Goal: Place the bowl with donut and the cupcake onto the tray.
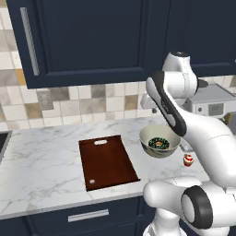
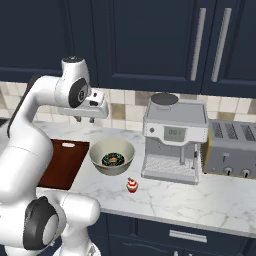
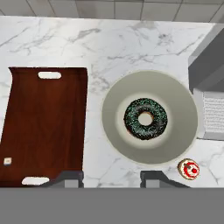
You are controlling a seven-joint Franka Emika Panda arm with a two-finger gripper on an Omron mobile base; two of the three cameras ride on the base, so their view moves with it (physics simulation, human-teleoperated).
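Tool (image 3: 111, 177) hangs above desk (image 3: 109, 43), fingers spread wide, nothing held. I see bowl (image 3: 175, 94) at frame centre in hand view, donut (image 3: 145, 118) inside it. Cupcake (image 3: 188, 169) sits lower right, just beside bowl rim. Tray (image 3: 43, 127) lies left of bowl, bare but for a small pale object, not touching it. Coffee machine (image 2: 175, 137) right of bowl.
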